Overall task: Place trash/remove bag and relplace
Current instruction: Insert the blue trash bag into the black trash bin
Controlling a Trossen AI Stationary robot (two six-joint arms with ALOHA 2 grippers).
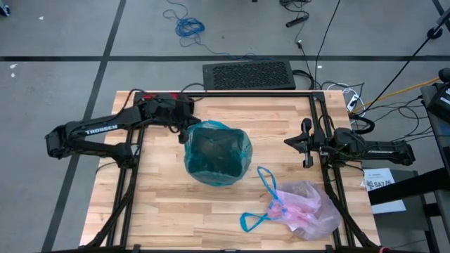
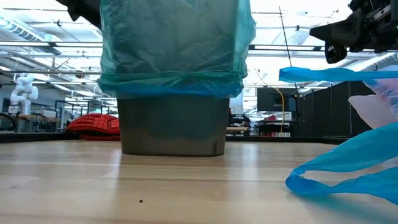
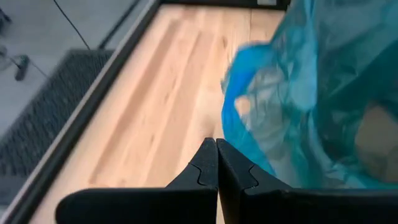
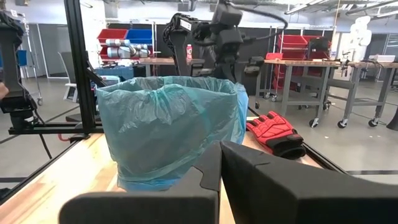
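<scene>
Nearest the low camera, we note a blue drawstring loop (image 2: 339, 175) lying on the tabletop (image 1: 162, 204), part of the bag (image 1: 309, 209), the pale pink-white liner, which rests slumped and bunched near the front right corner of the tabletop, well apart from the bin. We judge it has been removed and set aside there to clear the working area; its contents cannot be made out, and no loose trash is visible on the boards. At the centre stands the bin (image 2: 173, 130), upright, with a teal-green bag (image 1: 218, 151) draped over its rim and hanging down the outer wall, which we read as the replacement liner already fitted. The left end effector (image 3: 216, 163) sits just beside the far left edge of that rim with its fingers closed together on nothing; a fold of teal plastic lies close by but not between them. The right end effector (image 4: 220, 163) waits at the right edge of the tabletop, pointed at the bin, likewise closed and empty. A red glove (image 4: 275, 132) lies beyond the bin, untouched.
</scene>
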